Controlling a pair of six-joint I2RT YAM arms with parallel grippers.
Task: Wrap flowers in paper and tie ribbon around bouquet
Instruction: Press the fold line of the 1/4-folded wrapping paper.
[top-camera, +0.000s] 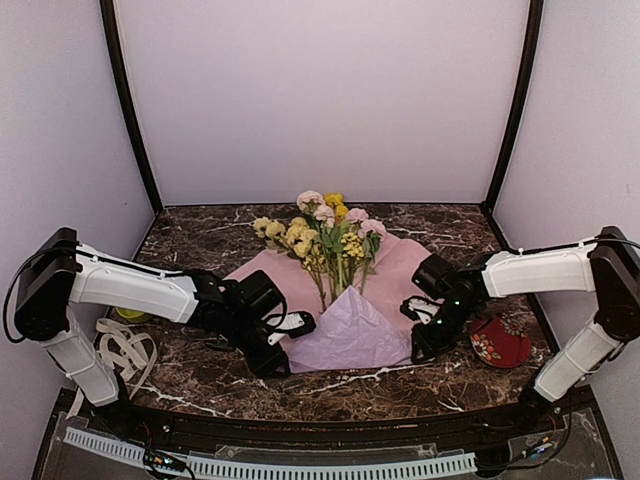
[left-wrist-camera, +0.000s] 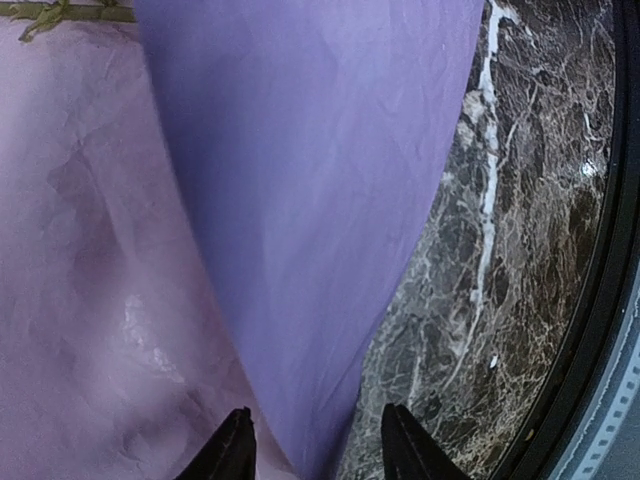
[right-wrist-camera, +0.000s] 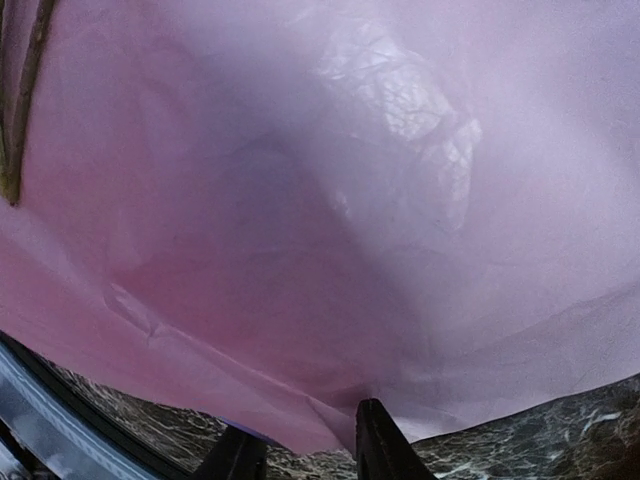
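We see soft even light from above, weak shadows on the worktop (top-camera: 350, 385), a pale glare on the paper (right-wrist-camera: 400, 90), we find it blurred close up in the right wrist view.

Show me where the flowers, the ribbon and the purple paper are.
flowers (top-camera: 300, 236), top view, on a pale yellow bloom.
ribbon (top-camera: 125, 345), top view, on its coiled loops.
paper (top-camera: 350, 335), top view, on the folded-over near flap.
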